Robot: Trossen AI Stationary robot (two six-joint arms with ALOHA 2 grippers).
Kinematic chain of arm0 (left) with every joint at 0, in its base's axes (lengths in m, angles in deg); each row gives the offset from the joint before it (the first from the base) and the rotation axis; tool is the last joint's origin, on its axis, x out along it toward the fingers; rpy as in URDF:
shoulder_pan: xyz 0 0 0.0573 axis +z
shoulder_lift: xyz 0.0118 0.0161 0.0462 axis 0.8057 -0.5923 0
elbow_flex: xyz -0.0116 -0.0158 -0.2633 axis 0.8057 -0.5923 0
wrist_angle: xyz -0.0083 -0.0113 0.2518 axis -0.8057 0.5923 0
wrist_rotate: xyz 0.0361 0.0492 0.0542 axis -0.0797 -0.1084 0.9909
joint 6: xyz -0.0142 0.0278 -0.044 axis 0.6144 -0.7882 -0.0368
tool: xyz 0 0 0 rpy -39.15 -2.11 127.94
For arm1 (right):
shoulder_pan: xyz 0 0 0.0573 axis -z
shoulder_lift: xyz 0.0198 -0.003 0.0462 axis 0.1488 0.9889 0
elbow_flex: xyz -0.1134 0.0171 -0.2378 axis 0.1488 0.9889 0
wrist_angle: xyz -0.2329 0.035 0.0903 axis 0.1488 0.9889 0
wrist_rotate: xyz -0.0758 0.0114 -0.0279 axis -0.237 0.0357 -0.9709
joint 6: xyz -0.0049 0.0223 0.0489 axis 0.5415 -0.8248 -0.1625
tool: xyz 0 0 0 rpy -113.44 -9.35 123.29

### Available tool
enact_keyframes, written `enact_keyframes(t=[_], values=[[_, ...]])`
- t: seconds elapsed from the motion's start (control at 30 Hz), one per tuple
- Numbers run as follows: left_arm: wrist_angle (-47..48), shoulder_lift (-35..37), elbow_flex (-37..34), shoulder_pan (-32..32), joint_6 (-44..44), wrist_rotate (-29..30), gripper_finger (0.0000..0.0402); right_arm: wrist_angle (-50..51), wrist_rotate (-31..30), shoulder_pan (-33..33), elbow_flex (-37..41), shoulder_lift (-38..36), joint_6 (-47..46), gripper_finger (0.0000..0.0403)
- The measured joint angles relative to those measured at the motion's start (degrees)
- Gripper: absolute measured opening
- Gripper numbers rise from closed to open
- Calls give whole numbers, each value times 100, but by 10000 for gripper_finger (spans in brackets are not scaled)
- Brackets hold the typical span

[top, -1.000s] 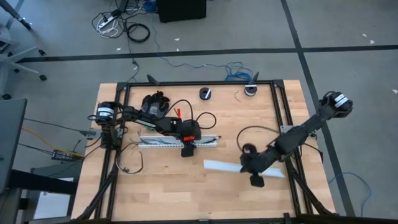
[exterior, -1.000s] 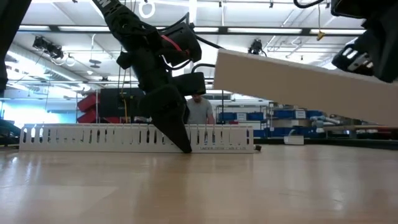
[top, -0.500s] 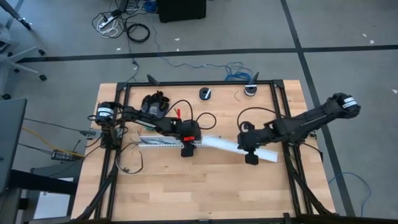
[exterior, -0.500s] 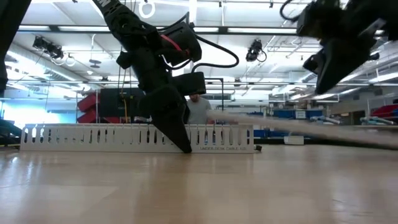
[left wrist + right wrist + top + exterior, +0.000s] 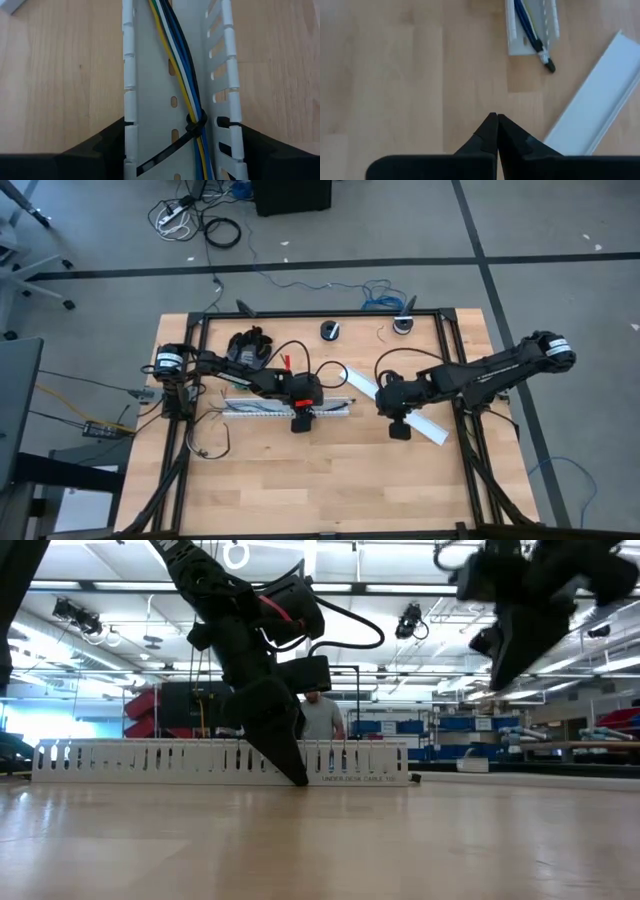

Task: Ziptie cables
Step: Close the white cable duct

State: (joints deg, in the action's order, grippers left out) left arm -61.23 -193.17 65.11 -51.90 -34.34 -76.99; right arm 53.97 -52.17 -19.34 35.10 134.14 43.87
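Two dark arms work over the pale wooden counter [image 5: 300,480]. The left gripper [image 5: 300,423] stands tip-down at the long white slotted plastic duct [image 5: 262,408], its jaws spread wide so that one finger sits outside each slotted wall, holding the duct between them. Inside that duct lie the cables [image 5: 181,75], a thin bundle of dark, blue, white, yellow and green wires running along the channel floor. A black plastic ziptie [image 5: 192,131] is cinched around the bundle between the left jaws, its loose tail trailing off at a slant across the duct floor.

The right gripper [image 5: 398,429] hangs above the counter, well apart from the duct's end, with its jaws pressed fully together and nothing between them. Beside it on the counter lies a flat white plastic cover strip [image 5: 393,403], set at a diagonal. The right wrist view shows the bundle's dark tip poking out of the duct's open end, near that strip.

A person stands far behind the duct in the low view.
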Motion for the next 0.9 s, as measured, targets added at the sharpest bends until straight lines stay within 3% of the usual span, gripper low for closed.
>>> enact_keyframes(t=[0.2, 0.57, 0.9], values=[[-36, 0, -7, 0, -58, -6, 243, -178, -190, 374, -144, 62, -148, 20], [-99, 0, -9, -4, -303, 0, 243, -746, -671, 1110, -92, 1250, -43, 128], [-125, 0, -11, -4, -415, 7, 243, -800, -801, 1431, -92, 1902, -2, 139]])
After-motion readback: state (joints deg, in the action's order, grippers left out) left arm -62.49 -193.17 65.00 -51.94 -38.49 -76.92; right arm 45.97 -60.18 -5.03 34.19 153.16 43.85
